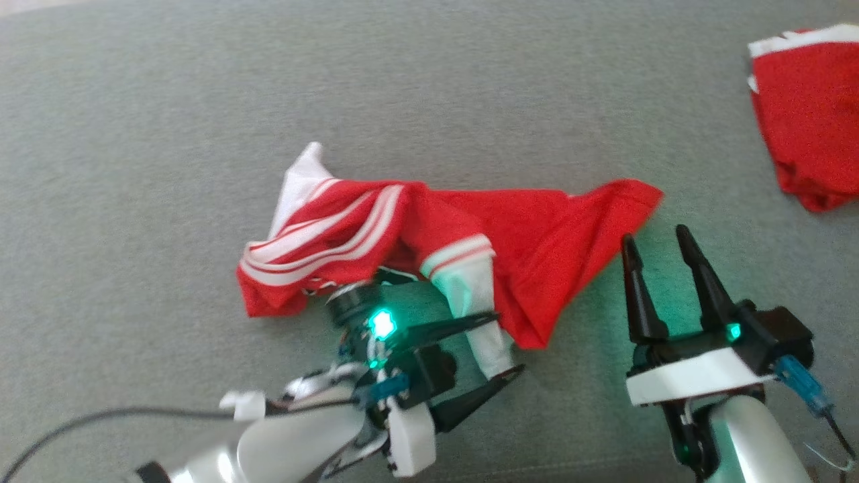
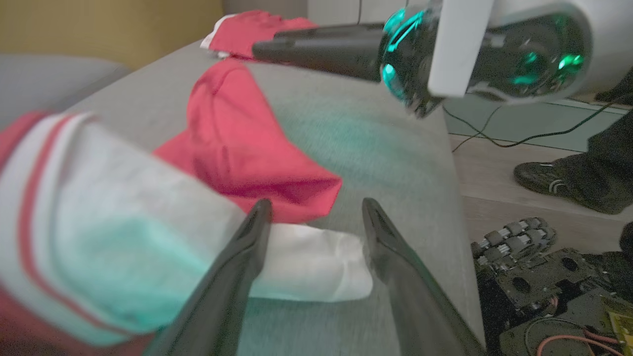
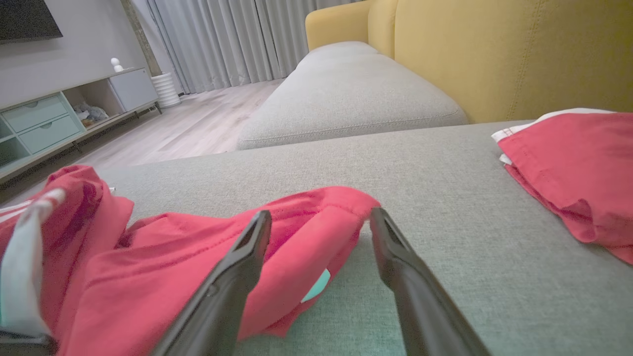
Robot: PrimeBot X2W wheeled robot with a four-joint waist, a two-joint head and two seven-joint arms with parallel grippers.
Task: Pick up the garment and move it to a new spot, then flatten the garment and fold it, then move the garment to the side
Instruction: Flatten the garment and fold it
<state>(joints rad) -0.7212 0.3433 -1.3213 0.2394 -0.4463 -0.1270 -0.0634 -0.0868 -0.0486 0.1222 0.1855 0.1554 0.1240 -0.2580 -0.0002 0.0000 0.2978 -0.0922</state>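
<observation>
Between left tool [image 1: 510, 341] tips lies garment [image 1: 537, 235] sleeve.

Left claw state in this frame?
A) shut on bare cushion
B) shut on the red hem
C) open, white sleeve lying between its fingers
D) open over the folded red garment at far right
C: the left claw stands open, its two fingers spread to either side of the white sleeve, which lies on the cushion between them without being pinched.

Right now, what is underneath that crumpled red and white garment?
The garment lies on the grey sofa cushion. Its folds cover the patch beneath, so anything tucked there cannot be seen.
</observation>
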